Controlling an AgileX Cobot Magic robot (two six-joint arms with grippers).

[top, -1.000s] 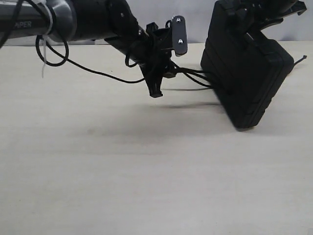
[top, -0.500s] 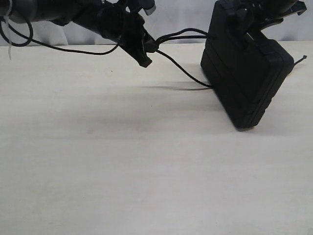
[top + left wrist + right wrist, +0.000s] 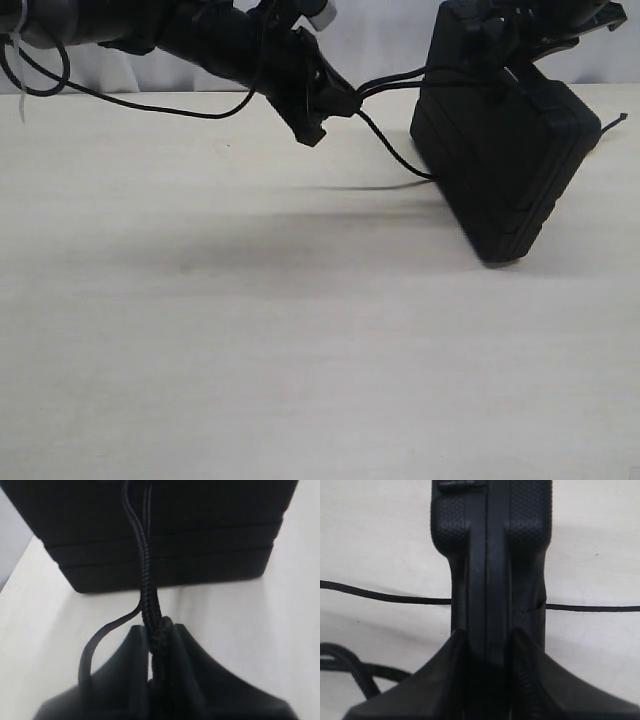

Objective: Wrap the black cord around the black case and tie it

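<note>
Tightening step, as judged: your left gripper is clamped fully on the black cord, its strands slack to the black case. Your right gripper pinches the case, tilted on 1 corner on the table. Next, pull steadily away without dragging the case loose.

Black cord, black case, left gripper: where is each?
black cord (image 3: 146, 582), left wrist view, braided stretch ahead of the fingertips.
black case (image 3: 505, 170), exterior view, broad front face.
left gripper (image 3: 348, 101), exterior view, between its fingertips.
</note>
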